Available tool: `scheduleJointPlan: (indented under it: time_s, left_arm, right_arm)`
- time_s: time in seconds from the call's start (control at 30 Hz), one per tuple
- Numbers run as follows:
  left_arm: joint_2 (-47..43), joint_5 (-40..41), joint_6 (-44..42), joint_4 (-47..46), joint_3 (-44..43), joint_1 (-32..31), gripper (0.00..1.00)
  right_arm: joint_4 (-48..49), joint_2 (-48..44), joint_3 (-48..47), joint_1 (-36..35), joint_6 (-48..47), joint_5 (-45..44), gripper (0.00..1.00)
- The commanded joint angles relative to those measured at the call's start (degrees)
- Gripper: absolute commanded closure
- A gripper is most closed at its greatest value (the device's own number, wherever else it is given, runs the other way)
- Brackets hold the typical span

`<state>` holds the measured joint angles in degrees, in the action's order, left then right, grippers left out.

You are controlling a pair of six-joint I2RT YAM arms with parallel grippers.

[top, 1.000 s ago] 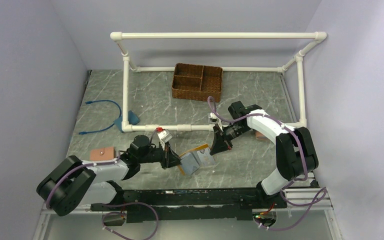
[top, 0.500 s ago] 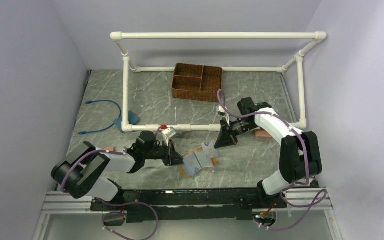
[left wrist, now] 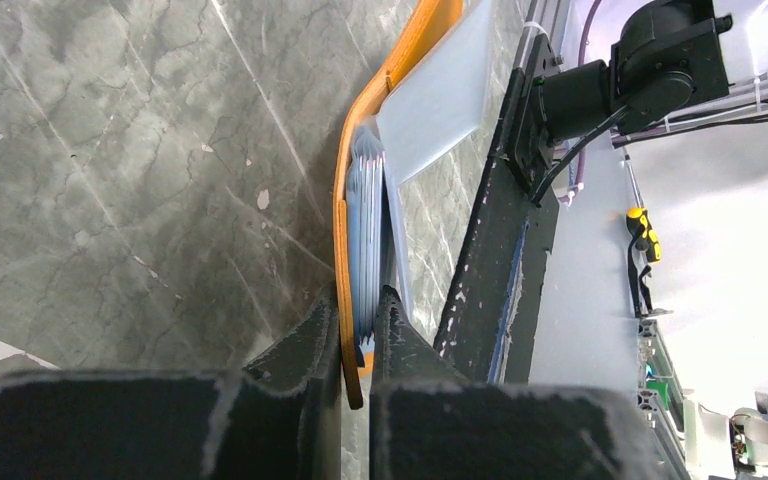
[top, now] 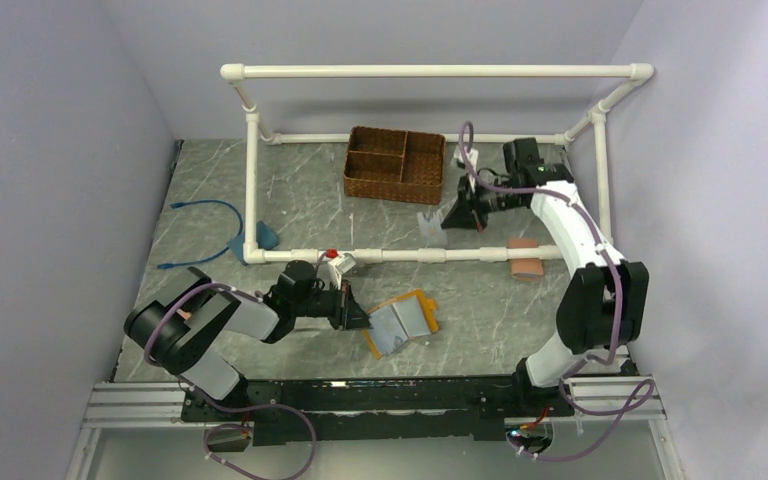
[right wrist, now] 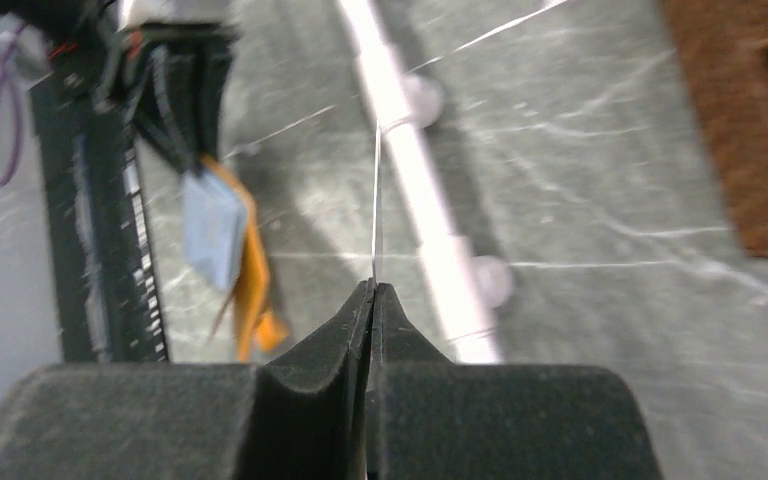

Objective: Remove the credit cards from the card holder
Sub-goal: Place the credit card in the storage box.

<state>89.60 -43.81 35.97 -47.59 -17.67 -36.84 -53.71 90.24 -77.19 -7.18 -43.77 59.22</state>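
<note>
Item one: card holder (top: 401, 322), mustard-orange, lying open on the surface (top: 300, 200) near the front edge, with its pale blue slots facing up. It is clamped at its left edge by the left end effector (left wrist: 358, 318), whose fingers are closed over the orange cover and the slot leaves together. The likely purpose is to anchor the holder so it cannot slide while cards are drawn out. The left arm lies low, its forearm nearly level and reaching toward the holder. Item two: one credit card (top: 428, 222), out of the holder and well apart from it. It is pinched by its edge in the closed right end effector (right wrist: 372, 288) and shows edge-on as a thin line in the right wrist view. The right arm is extended far forward, beyond the white pipe frame (top: 380, 255) and just beside the wicker basket (top: 395, 163), probably the drop place. Whether further cards sit in the slots cannot be told.
</note>
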Motion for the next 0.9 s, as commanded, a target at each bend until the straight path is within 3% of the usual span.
scheduleJointPlan:
  time_s: [0.0, 0.33, 0.5, 0.87]
  left_arm:
    - [0.8, 0.0, -1.1, -0.6, 0.0, -0.1, 1.0]
    - [-4.8, 1.9, -3.4, 5.4, 1.0, -0.1, 1.0]
    - [-6.5, 2.9, -4.8, 9.2, 0.4, -0.2, 1.0]
    - [-7.8, 3.5, -5.7, 11.7, -0.4, -0.1, 1.0]
  right_arm:
    - [7.7, 5.6, -9.5, 0.8, 8.5, -5.3, 1.0]
    - [27.4, 18.8, -23.8, 0.4, 26.1, -18.1, 1.0]
    - [30.2, 25.6, -31.1, -1.1, 28.6, -22.9, 1.0]
    - [34.9, 35.0, -36.9, -5.4, 31.9, -36.9, 1.0]
